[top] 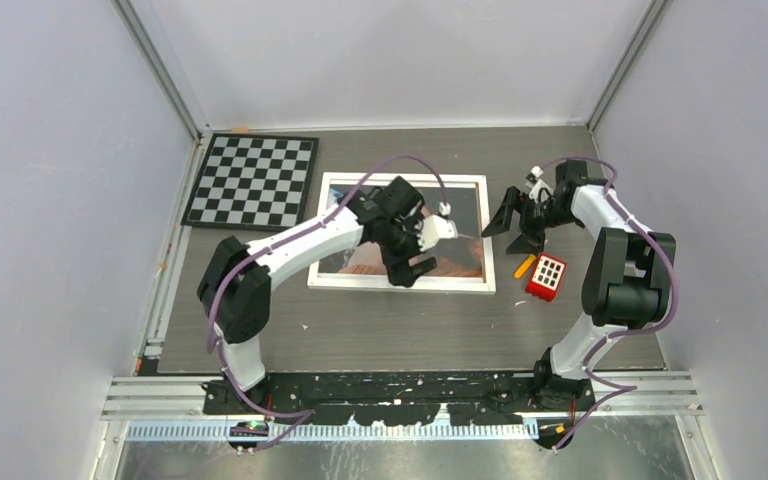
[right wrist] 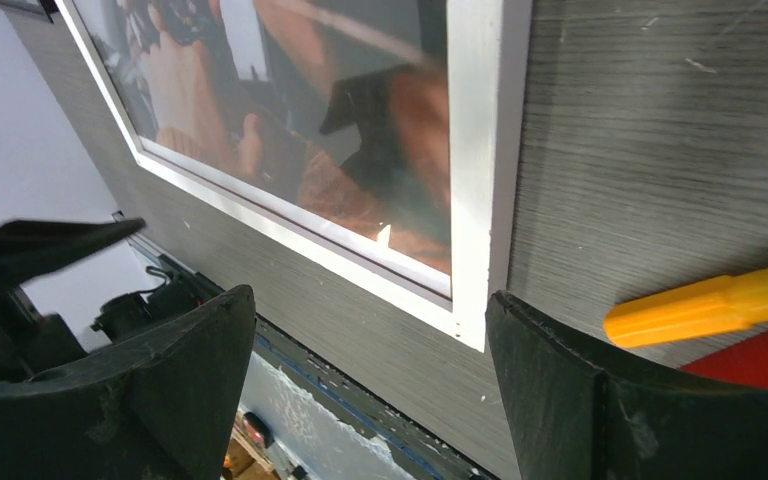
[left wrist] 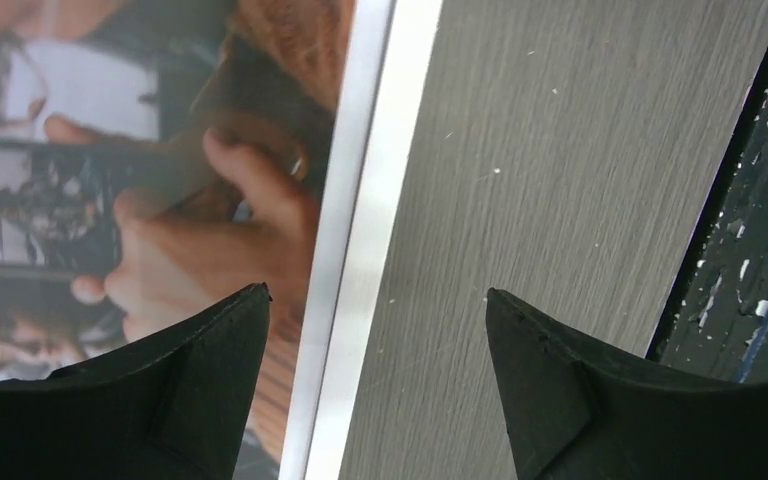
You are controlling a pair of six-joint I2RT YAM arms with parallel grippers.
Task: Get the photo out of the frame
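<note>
**A:** On the grey table (top: 260,330), top view: the frame (top: 487,250) lies flat mid-table, white border up, with the photo (top: 460,255) inside it. The checkerboard (top: 252,180) sits just off its far-left corner. There's bare table along the near edge.

**B:** Grippers?

**A:** The left gripper (top: 425,250) hangs over the photo's near half, jaws spread wide, holding nothing. The right gripper (top: 515,228) is just off the frame's right edge, also wide apart and empty. An orange tool (top: 525,266) and a red block (top: 547,275) with dark squares on a white face lie by the near-right corner. Tight there.

**B:** Left wrist adds what?

**A:** One finger is over the photo (left wrist: 160,200), the other over bare table (left wrist: 580,200), with the frame (left wrist: 360,250) border running between them. The top is wood-grain laminate, speckled, with the black base rail (left wrist: 750,200) beyond. Can't tell if anything touches.

**B:** Right wrist?

**A:** The near-right corner of the frame (right wrist: 475,150) shows between the spread jaws, square and flat-faced. The photo (right wrist: 360,120) looks glossy, with a dark gripper-like shape on it. The orange tool (right wrist: 710,305) is smooth and rounded, just beside the red block (right wrist: 760,360) and apart from the frame.
</note>
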